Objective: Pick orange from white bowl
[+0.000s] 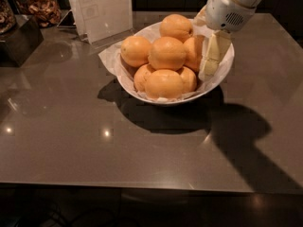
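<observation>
A white bowl [142, 92] lined with crinkled white paper stands on the grey table and holds several oranges piled up. The top middle orange [167, 53] is the highest. My gripper [211, 56] comes in from the upper right and reaches down over the bowl's right side. It is right beside the rightmost orange [192, 51]. A pale finger [212, 58] hangs just inside the bowl's right rim, partly covering that orange.
A white card [100, 8] stands behind the bowl at the back left. A dark box [19, 41] and jars of snacks [40, 6] are at the far left. The table's front edge [142, 186] runs across the bottom.
</observation>
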Tool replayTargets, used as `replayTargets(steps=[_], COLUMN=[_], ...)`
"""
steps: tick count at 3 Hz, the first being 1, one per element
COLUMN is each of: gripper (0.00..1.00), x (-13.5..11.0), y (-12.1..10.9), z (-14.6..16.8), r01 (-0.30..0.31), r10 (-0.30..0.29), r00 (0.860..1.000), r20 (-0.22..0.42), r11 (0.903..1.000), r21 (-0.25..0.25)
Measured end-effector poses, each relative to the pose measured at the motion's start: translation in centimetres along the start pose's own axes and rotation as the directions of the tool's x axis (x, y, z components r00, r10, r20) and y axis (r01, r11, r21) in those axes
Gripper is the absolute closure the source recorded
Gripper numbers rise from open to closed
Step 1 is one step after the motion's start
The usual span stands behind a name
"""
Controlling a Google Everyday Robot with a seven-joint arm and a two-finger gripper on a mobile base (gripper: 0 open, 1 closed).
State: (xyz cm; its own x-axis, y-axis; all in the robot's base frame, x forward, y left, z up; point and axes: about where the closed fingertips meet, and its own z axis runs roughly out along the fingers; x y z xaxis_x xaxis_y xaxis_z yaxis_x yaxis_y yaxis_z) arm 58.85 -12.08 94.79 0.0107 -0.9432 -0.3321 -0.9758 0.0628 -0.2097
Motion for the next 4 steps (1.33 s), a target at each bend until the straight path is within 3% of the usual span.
replayTargets(steps=[1, 4], gripper=[0.00, 0.00], x=[1.1, 3.0], y=[-0.8, -1.8], z=[1.0, 4.7], r01=[-0.026, -0.078], r10=[0.026, 0.083], r00=[1.000, 0.995], r20=[0.005, 0.055], r11=[0.9996, 0.9929], r21=[-0.007, -0.089])
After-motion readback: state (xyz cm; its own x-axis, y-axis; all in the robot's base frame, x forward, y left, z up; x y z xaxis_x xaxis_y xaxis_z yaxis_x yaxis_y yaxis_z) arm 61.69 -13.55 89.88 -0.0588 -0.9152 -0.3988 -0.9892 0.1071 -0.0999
